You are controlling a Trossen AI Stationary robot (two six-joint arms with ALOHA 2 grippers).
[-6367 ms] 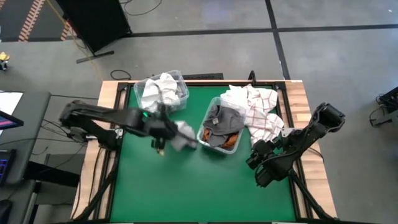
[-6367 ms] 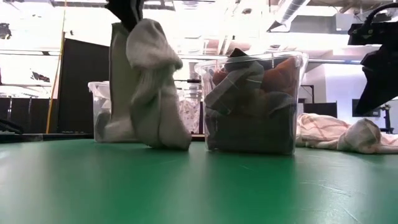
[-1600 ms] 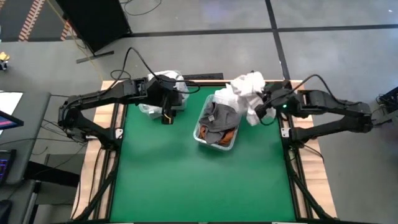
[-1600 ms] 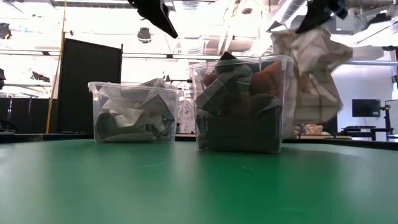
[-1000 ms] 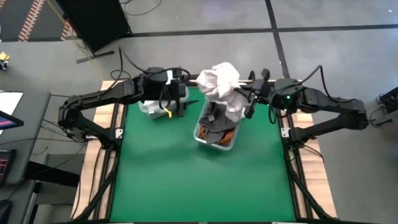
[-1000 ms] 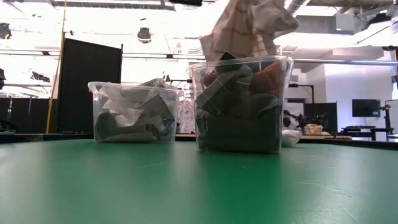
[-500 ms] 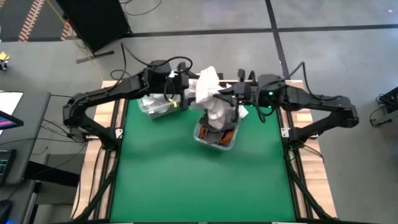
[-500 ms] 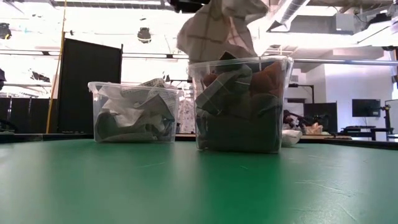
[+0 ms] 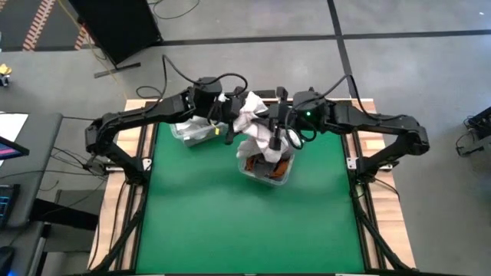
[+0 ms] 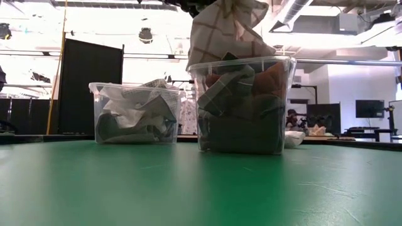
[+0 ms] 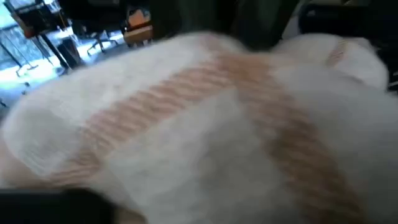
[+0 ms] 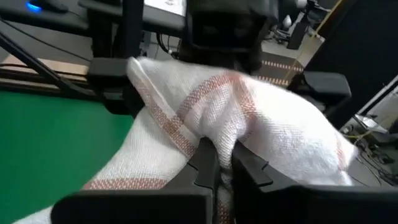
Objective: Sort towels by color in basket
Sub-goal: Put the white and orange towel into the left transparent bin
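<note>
High view | right gripper (image 9: 274, 142) pinches checked towel (image 9: 252, 123) over bin (image 9: 270, 175) | left gripper (image 9: 227, 123) unreadable

The right arm's fingers (image 12: 214, 167) pinch the checked towel (image 9: 253, 123), which hangs below them over the fuller bin (image 10: 242, 107); the second bin (image 10: 135, 114) stands beside it on the counter (image 9: 230, 222).

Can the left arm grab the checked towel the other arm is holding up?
Probably yes. The left gripper is right beside the checked towel, which the right gripper pinches above the full bin, with nothing between them.
</note>
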